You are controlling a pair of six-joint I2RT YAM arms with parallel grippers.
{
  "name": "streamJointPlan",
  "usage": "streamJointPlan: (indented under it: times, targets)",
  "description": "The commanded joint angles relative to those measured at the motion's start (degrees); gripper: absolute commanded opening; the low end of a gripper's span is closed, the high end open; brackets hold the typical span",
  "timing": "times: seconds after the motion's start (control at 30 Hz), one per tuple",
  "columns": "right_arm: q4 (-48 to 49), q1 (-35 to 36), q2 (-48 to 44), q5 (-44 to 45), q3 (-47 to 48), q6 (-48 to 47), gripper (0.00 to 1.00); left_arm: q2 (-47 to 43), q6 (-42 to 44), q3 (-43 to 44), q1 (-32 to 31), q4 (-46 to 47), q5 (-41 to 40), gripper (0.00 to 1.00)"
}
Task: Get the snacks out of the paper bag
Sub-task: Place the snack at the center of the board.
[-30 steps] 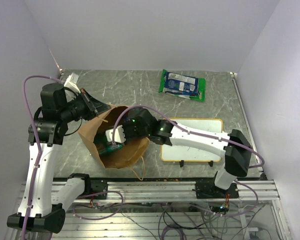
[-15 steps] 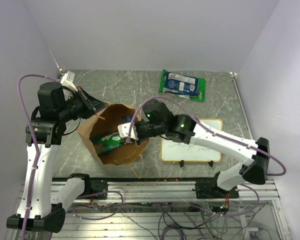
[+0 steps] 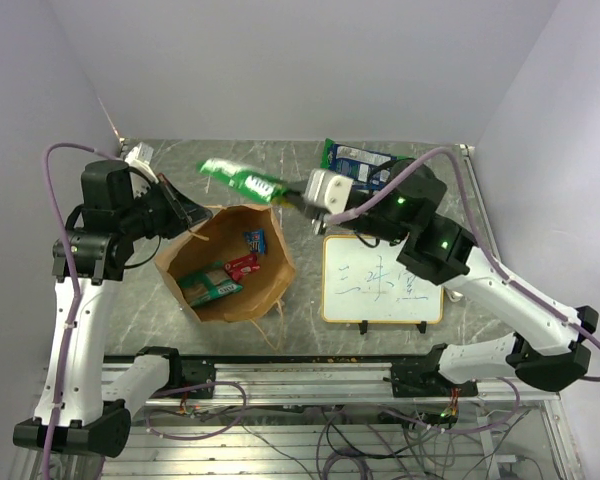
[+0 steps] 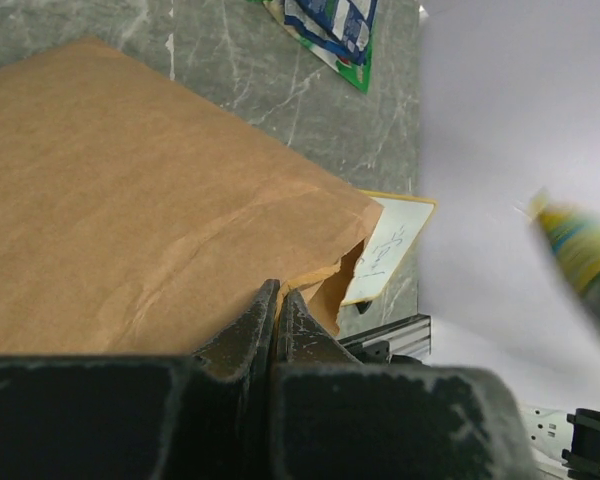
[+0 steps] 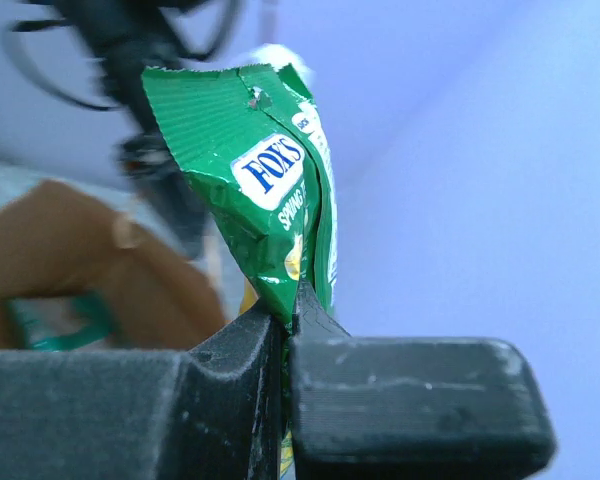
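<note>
The brown paper bag (image 3: 272, 285) lies open on the table, its mouth facing the camera. Inside it lie a green packet (image 3: 210, 285), a red packet (image 3: 242, 265) and a small blue pouch (image 3: 255, 240). My left gripper (image 3: 187, 213) is shut on the bag's rim (image 4: 310, 278) at its far left side. My right gripper (image 3: 290, 196) hangs above the table behind the bag, shut on one end of a long green snack packet (image 3: 242, 178) marked FOX'S (image 5: 265, 190). A larger green bag with a blue-white label (image 3: 368, 166) lies flat at the back of the table.
An orange-framed whiteboard (image 3: 382, 278) with writing lies to the right of the bag. White walls close in the table at the back and both sides. The aluminium rail with both arm bases (image 3: 310, 380) runs along the near edge.
My right gripper has come up out of the paper bag with the green packet and swung back and right above the table. The left gripper kept its hold on the bag rim.
</note>
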Motion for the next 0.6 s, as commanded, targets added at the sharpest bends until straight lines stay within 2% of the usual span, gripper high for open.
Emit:
streamJointPlan:
  times: [0.0,0.13,0.17,0.27,0.47,0.57]
  targets:
    - [19.8,-3.3,-1.7,17.4,-5.1,1.4,0.0,0.4,3.9,1.7,-0.3,-2.0,-1.4,0.07]
    - [24.4,-6.4,1.2,31.9,-8.0,2.7,0.0,0.9,5.0,2.9,-0.4,-2.2,-0.5,0.07]
    - [23.8,-7.9,2.4,33.2,-8.1,3.2,0.0,1.2,5.4,3.2,-0.3,-2.3,-0.6,0.07]
    - [22.3,-13.9,6.5,33.5,-10.0,3.1,0.0,1.7,6.4,4.1,-0.6,-1.6,-0.9,0.07]
    - [25.2,-25.4,13.3,27.4,-15.6,-1.8,0.0,2.8,8.5,5.1,-0.7,-0.3,-0.9,0.07]
    - [27.4,-31.6,17.9,22.9,-15.7,-4.3,0.0,5.5,11.2,8.5,-0.7,-2.5,-2.3,0.07]
